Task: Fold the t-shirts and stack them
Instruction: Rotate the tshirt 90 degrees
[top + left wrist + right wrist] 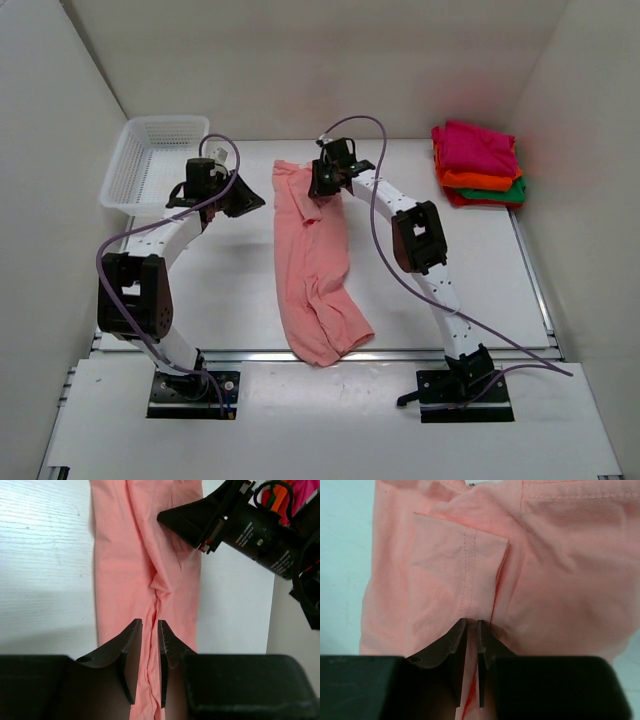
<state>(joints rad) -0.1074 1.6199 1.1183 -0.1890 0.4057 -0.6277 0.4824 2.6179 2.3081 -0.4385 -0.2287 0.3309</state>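
At the far end of the salmon-pink shirt (315,260), stretched near-to-far on the tabletop (230,290), your right hand (320,188) pinches a fold nearly shut; lift slowly, keeping the empty, slightly parted left hand (244,199) clear.

You'll see a plain salmon-pink t-shirt (315,270) with matching pink stitching, lying on the white table (230,290). In the far right corner you have a plain magenta t-shirt (475,148) on top, a plain orange t-shirt (480,181) under it, and a plain green t-shirt (512,192) lower still. The mesh basket (150,165) is white. Your left tool (150,627) and right tool (469,625) are black. The left arm (165,240) and right arm (440,290) are white with black joints. The cable (352,118) is purple.
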